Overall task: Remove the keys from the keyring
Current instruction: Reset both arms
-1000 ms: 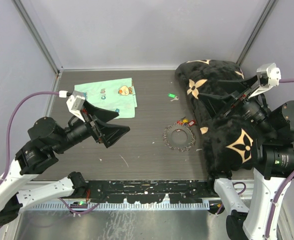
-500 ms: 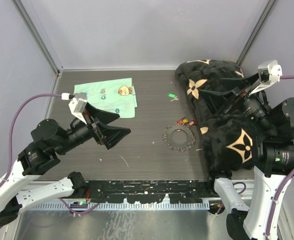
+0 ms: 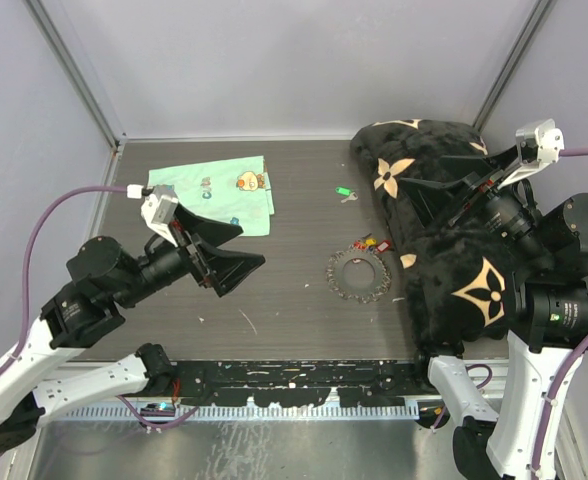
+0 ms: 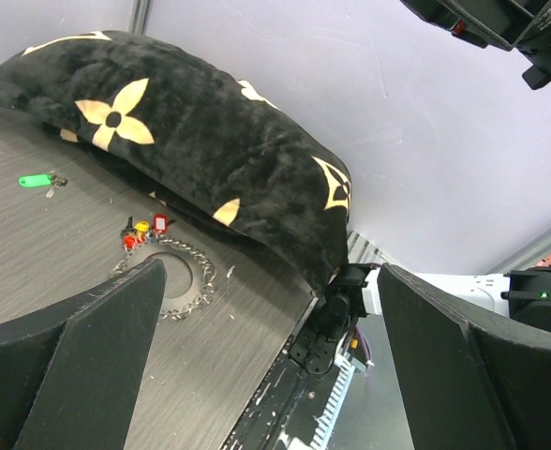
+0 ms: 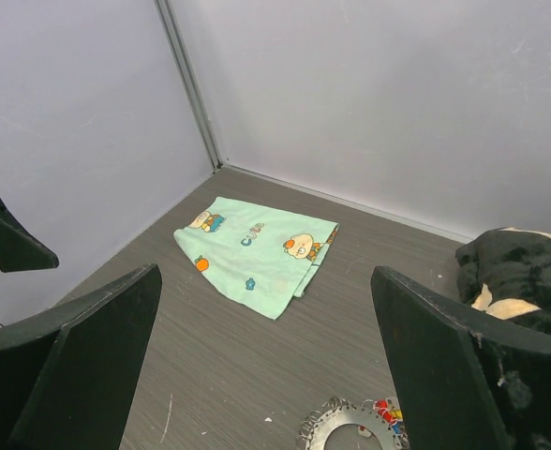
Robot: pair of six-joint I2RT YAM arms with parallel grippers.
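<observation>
The keyring [image 3: 357, 272], a silver loop fringed with small metal pieces, lies flat on the dark table. A bunch of red and orange-headed keys [image 3: 367, 243] sits at its far rim. A green-headed key [image 3: 344, 190] lies apart, farther back. My left gripper [image 3: 246, 248] hangs open to the left of the ring, nothing between its fingers. My right gripper [image 3: 429, 178] stands open above the black cushion. The left wrist view shows the keyring [image 4: 177, 281] partly behind a finger, with the keys [image 4: 142, 230] beside it. The right wrist view has the keyring [image 5: 346, 429] at its bottom edge.
A black cushion [image 3: 444, 240] with tan flower marks covers the table's right side, close to the ring. A mint-green cartoon-print cloth [image 3: 219, 190] lies at the back left. Grey walls enclose the table [image 3: 274, 300] on three sides.
The left arm has crept a little to the right, toward the ring. The right gripper shifted slightly toward the back early on, then held still. Both stayed open.
</observation>
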